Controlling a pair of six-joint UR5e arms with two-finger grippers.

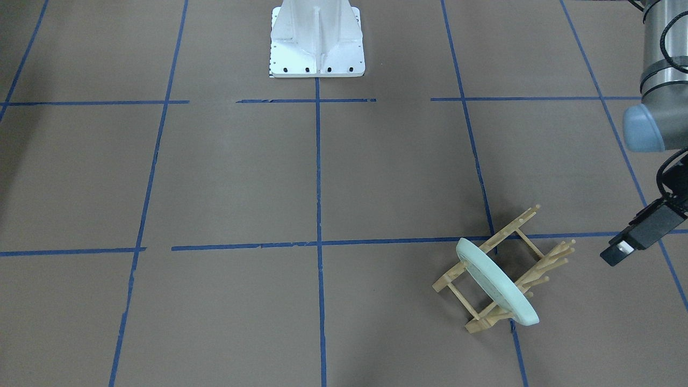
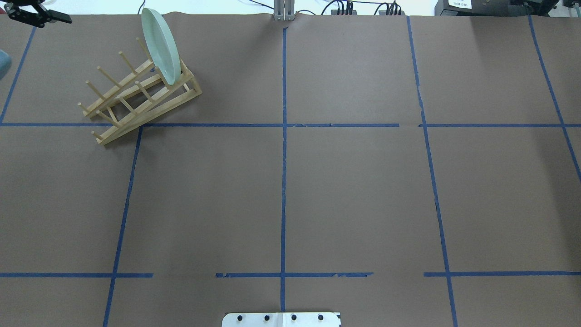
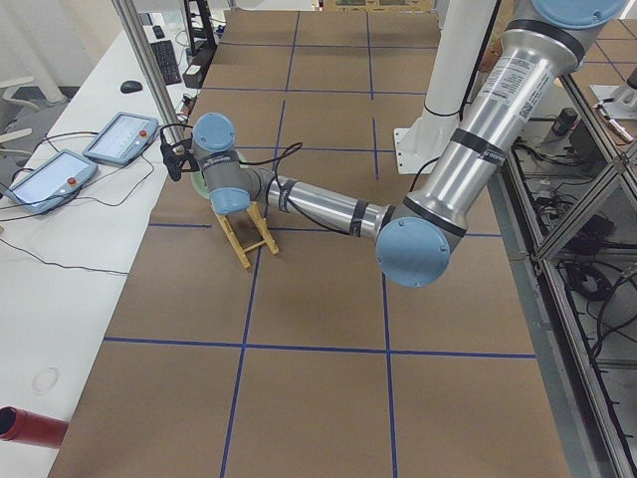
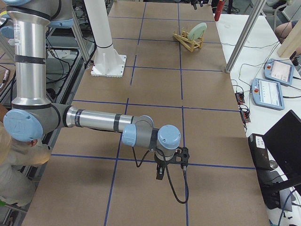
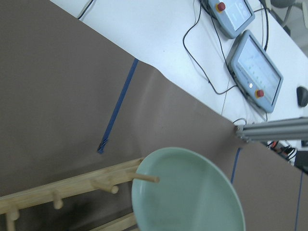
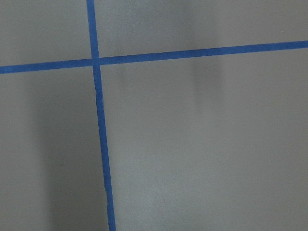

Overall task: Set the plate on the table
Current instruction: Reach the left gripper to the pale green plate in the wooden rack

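Observation:
The pale mint-green plate (image 1: pixel 497 287) stands on edge, leaning in the end slot of the light wooden peg rack (image 1: pixel 543 266) on the brown taped table (image 1: pixel 376 177). In the overhead view the plate (image 2: pixel 161 45) and rack (image 2: pixel 136 100) are at the far left. My left gripper (image 1: pixel 613 255) hovers beside the rack's free end, apart from it; I cannot tell whether it is open or shut. Its wrist view looks down on the plate (image 5: pixel 187 192), with no fingers showing. My right gripper (image 4: pixel 161 173) hangs low over bare table far from the plate; its state cannot be told.
The white robot base (image 1: pixel 317 43) stands at the table's middle on the robot's side. Teach pendants (image 5: pixel 255 72) and cables lie on the white bench just past the table's far edge, behind the rack. An aluminium post (image 4: pixel 240 42) rises at that edge.

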